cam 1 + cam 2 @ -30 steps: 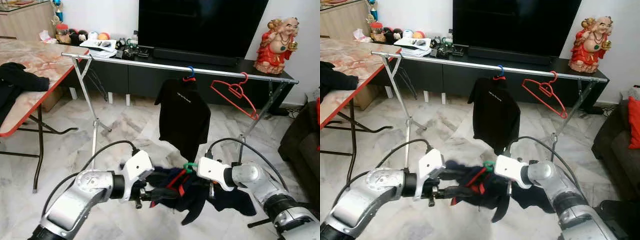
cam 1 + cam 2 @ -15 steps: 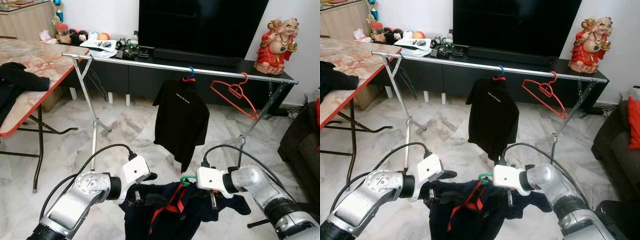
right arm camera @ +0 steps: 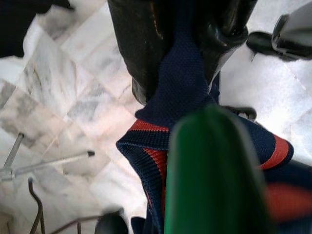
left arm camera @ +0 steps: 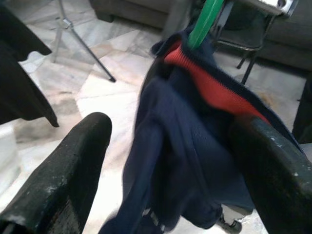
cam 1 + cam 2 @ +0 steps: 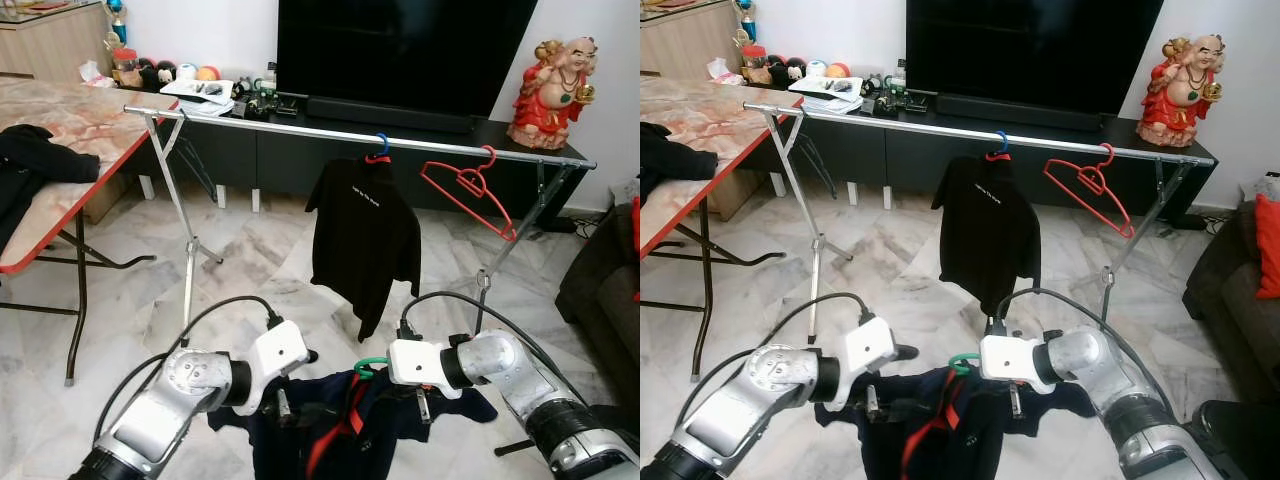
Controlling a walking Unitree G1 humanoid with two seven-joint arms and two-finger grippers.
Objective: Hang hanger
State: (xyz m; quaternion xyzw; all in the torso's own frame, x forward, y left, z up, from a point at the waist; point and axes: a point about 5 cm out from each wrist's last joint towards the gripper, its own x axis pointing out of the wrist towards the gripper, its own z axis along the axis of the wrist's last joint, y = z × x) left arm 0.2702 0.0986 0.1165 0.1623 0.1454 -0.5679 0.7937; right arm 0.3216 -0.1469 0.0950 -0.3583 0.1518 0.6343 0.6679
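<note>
Nearest the robot, the right tool (image 3: 180, 63) is pinching the navy shirt (image 5: 340, 425) at its red-trimmed collar, fingers closed on the cloth just beside the green hanger (image 5: 370, 364) hook. The left tool (image 4: 161, 161) is standing wide open around the shirt's shoulder, gripping nothing. The shirt is hanging low over the marble floor (image 5: 250, 260), well short of the rail. Farther off, the clothes rail (image 5: 300, 128) is carrying a black shirt (image 5: 365, 240) and an empty red hanger (image 5: 468, 190). Lifting and hooking look yet to be done.
</note>
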